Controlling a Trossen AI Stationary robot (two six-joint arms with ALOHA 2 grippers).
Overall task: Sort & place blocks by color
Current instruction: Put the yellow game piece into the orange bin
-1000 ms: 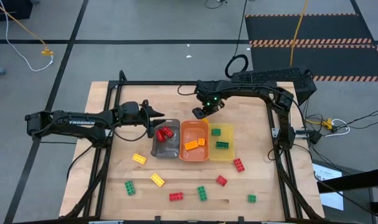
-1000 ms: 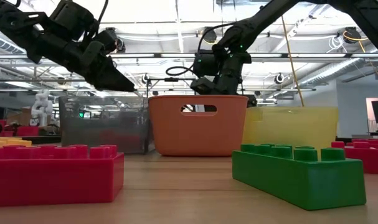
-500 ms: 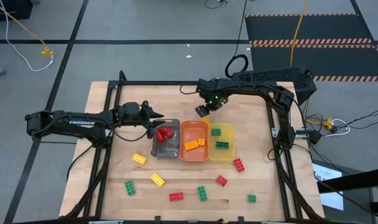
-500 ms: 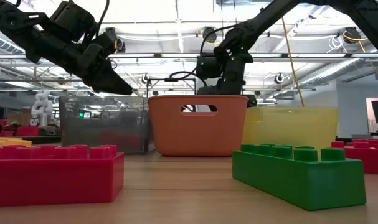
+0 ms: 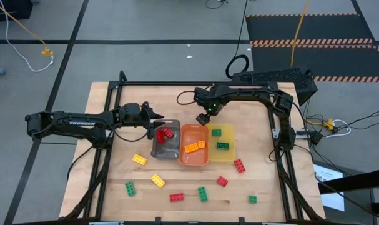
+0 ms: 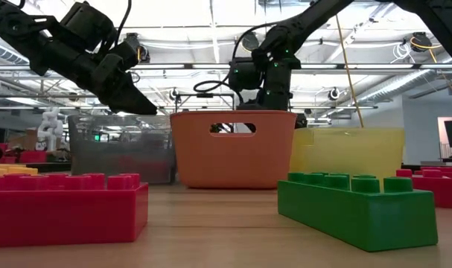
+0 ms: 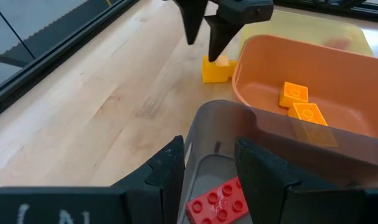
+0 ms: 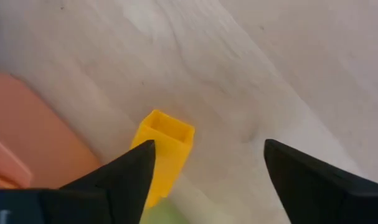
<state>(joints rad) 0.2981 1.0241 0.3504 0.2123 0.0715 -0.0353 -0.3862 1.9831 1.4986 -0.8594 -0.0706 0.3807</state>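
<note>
Lying tipped on the wood beside the orange tray (image 7: 338, 68), a hollow yellow block (image 8: 164, 152) sits under the right gripper's (image 8: 204, 168) wide-open fingers.

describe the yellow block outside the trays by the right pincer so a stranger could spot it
Find the three trays mid-table and take the orange tray in the middle. Just off its far rim, under the open right pincer, lies a lone yellow block, the only block behind the trays.

"TROSSEN", probably, on left arm (image 5: 83, 122)
</note>
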